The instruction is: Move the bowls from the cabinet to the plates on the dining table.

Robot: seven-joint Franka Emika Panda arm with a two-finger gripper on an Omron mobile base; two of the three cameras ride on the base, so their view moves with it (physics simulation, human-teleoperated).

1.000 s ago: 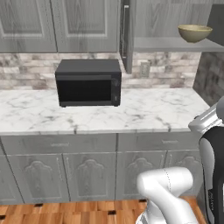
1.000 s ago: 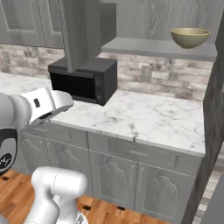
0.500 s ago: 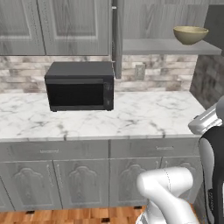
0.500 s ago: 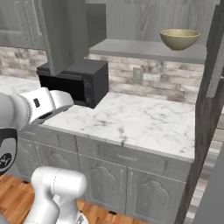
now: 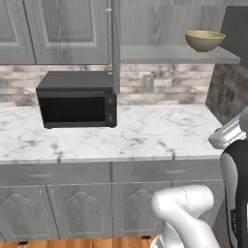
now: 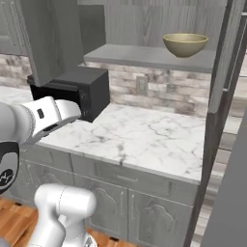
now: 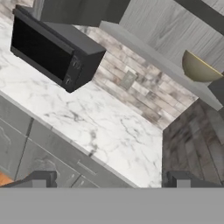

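We see the hand (image 7: 109, 180) at the bottom of the hand view, its two dark fingertips (image 7: 40, 178) set far apart with nothing between them: it is released and grasps nothing. It is well apart from every object in the scene and points over the tabletop (image 7: 105, 127), a white, grey-veined marble surface.

Below the tabletop's near edge runs a row of grey drawers and carved cupboard doors (image 5: 82, 213). A black microwave (image 5: 77, 105) stands on the tabletop toward its left end, back against the stone-tile wall (image 5: 164, 85). An outlet plate (image 6: 141, 85) sits on that wall, right of the microwave.

Above the tabletop we see the cabinet (image 5: 68, 29), grey wood-grain with panelled doors. One door (image 6: 53, 34) stands swung outward, edge-on in the left base view. To the right of it the plain grey shelf (image 5: 164, 54) is exposed.

One bowl (image 5: 205, 40) rests upright on the shelf, near its right end and close to the front edge. It is olive-tan outside with a paler inside. In the right base view the bowl (image 6: 185, 44) sits just left of a second open door (image 6: 222, 96), seen edge-on at the shelf's right end. In the hand view the bowl (image 7: 199, 70) appears tilted because the camera is rolled.

The white arm (image 6: 43, 118) is raised well short of the tabletop's near edge.
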